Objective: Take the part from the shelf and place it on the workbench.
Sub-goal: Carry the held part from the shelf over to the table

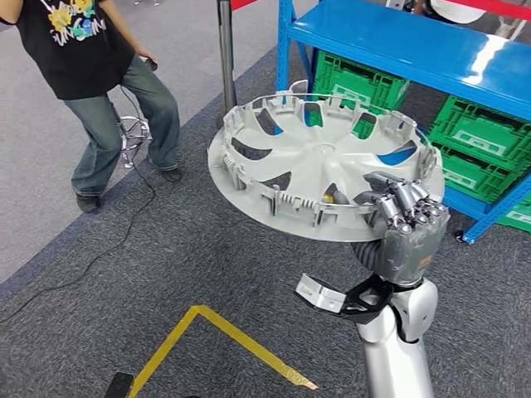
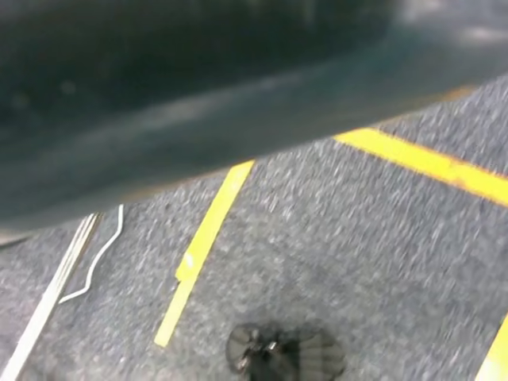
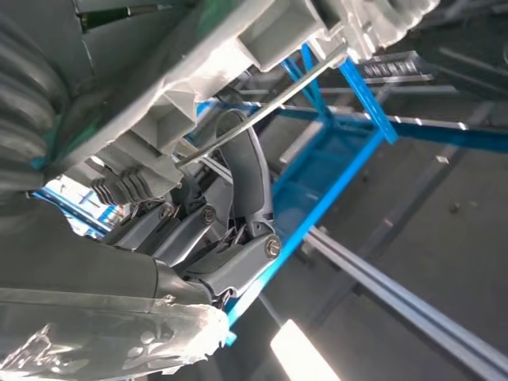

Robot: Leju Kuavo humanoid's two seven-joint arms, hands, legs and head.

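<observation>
1. The part (image 1: 313, 162) is a round grey plastic wheel cover with curved spokes and cut-out gaps between them.
2. It lies roughly flat in the air, inner side up, so I see its raised rim ring and clips.
3. My right hand (image 1: 401, 220) grips its near edge from below, fingers curled over the rim.
4. It hangs above the grey carpet, in front of the blue shelf (image 1: 406, 46).

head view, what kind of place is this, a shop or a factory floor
Probably a workshop or factory training area: a blue metal shelf rack holds green plastic crates, yellow tape lines mark the grey carpet, and the right hand holds a grey plastic wheel cover.
</observation>
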